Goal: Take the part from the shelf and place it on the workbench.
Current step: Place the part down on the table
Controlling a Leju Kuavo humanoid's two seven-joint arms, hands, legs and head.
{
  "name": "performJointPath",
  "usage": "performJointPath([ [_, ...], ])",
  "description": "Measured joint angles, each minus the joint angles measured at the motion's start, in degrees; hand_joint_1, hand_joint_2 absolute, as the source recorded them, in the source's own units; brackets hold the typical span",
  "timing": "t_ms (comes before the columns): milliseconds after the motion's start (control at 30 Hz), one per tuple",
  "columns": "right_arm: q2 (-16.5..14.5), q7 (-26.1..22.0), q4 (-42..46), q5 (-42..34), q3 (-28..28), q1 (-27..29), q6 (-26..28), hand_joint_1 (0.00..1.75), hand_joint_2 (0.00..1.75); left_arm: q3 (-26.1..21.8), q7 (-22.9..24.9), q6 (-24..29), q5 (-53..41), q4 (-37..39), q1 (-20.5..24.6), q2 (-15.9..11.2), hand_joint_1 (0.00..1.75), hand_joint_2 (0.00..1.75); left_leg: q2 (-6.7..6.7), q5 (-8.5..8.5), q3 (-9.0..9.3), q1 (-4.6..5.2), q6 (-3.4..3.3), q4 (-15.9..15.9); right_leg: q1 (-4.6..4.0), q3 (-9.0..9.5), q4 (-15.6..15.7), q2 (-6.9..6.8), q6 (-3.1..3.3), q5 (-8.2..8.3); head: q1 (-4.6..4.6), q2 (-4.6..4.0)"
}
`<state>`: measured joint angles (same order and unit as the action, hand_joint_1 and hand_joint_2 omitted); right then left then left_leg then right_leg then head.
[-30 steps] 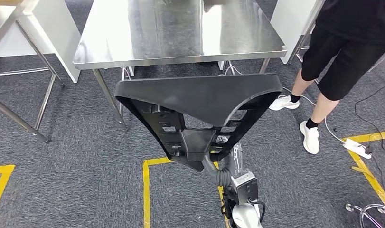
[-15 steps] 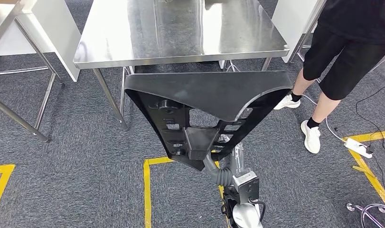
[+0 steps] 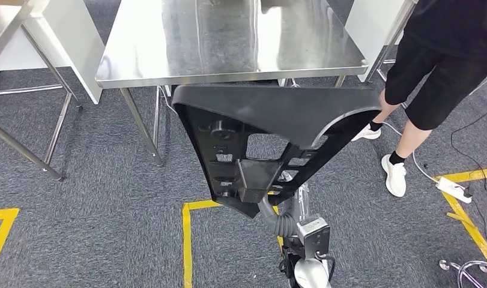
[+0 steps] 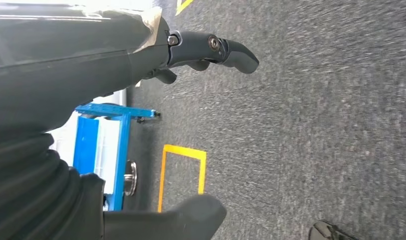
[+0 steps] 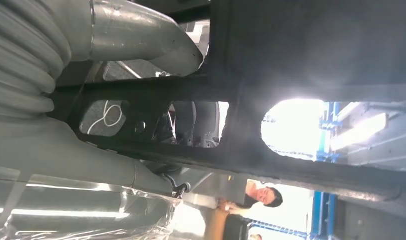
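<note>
A large black triangular plastic part hangs in front of me, wide edge up and narrow tip down. Its top edge sits level with the front edge of the steel workbench in the head view. My right hand grips the part near its narrow end, thumb and fingers wrapped around a black rib; the right forearm rises from below. My left hand hangs over the grey carpet with fingers apart and holds nothing.
A person in black shorts and white shoes stands at the bench's right corner. A white cabinet and metal frame stand left of it. Yellow tape, a power strip and a blue cart are on the floor.
The part has tilted slightly, its wide end shifting up and right in the head view; its top edge now appears close to the bench's front edge. The right hand keeps its hold.
</note>
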<state>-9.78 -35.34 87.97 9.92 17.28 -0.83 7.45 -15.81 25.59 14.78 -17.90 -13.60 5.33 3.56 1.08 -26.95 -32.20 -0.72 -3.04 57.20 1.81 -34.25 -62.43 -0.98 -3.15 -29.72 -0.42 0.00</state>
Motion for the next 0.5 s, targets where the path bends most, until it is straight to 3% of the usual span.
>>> performJointPath([
  [67, 0.16, 0.0, -0.02, 0.01, -0.04, 0.2, 0.01, 1.75, 1.75, -0.01, 0.0, -0.11, -0.06, 0.0, 0.01, 0.01, 0.0, 1.75, -0.23, -0.22, 0.14, 0.1, -0.2, 0.01, -0.1, -4.13, -7.73, 0.3, 0.45, -2.91, 0.21, 0.0],
  [100, 0.27, 0.0, -0.03, 0.01, -0.07, 0.36, 0.01, 1.75, 1.75, -0.01, 0.0, -0.11, -0.09, 0.0, 0.01, 0.01, 0.0, 1.75, -0.43, -0.33, 0.23, 0.16, -0.19, 0.03, -0.17, -5.56, -10.08, 0.39, 0.4, -3.47, 0.2, 0.0],
  [133, 0.34, 0.0, -0.04, 0.01, -0.09, 0.48, 0.02, 1.75, 1.75, -0.01, 0.0, -0.11, -0.11, 0.0, -0.01, 0.03, 0.0, 1.75, -0.69, -0.47, 0.38, 0.21, -0.11, 0.05, -0.24, -5.89, -10.28, 0.47, 0.15, -3.06, 0.21, 0.0],
  [200, 0.43, 0.0, -0.04, 0.0, -0.13, 0.55, 0.02, 1.75, 1.75, -0.01, 0.0, -0.11, -0.16, 0.0, -0.02, 0.09, 0.0, 1.75, -1.21, -0.86, 0.95, 0.21, 0.28, 0.08, -0.28, -3.06, -4.07, 0.55, -0.56, 0.19, 0.22, 0.0],
  [233, 0.44, 0.0, -0.04, 0.0, -0.14, 0.54, 0.02, 1.75, 1.75, -0.01, 0.0, -0.11, -0.17, 0.0, -0.03, 0.13, 0.0, 1.75, -1.41, -1.11, 1.26, 0.25, 0.59, 0.08, -0.36, -1.24, -0.35, 0.6, -0.58, 1.63, 0.25, 0.0],
  [300, 0.44, -0.02, -0.04, 0.0, -0.14, 0.51, 0.02, 1.75, 1.75, -0.01, 0.0, -0.1, -0.2, 0.0, -0.02, 0.16, 0.0, 1.75, -1.59, -1.56, 1.54, 0.36, 1.27, 0.19, -0.65, 1.07, 4.12, 0.74, 0.22, 2.98, 0.22, 0.0],
  [433, 0.39, -0.03, -0.03, -0.01, -0.16, 0.51, 0.04, 1.75, 1.75, 0.01, 0.0, -0.09, -0.27, 0.01, -0.11, 0.19, 0.0, 1.75, -1.44, -2.4, 1.19, -0.02, 2.48, 0.91, -0.72, 1.73, 4.62, 1.01, 2.23, 2.76, 0.02, 0.0],
  [500, 0.25, -0.04, -0.02, -0.02, -0.17, 0.43, 0.05, 1.75, 1.75, 0.02, 0.0, -0.08, -0.4, 0.01, -0.11, 0.23, 0.0, 1.75, -1.31, -4.48, -0.97, -0.26, 3.05, 5.31, -0.51, 2.34, 4.81, 1.06, 3.07, 2.45, -0.1, 0.0],
])
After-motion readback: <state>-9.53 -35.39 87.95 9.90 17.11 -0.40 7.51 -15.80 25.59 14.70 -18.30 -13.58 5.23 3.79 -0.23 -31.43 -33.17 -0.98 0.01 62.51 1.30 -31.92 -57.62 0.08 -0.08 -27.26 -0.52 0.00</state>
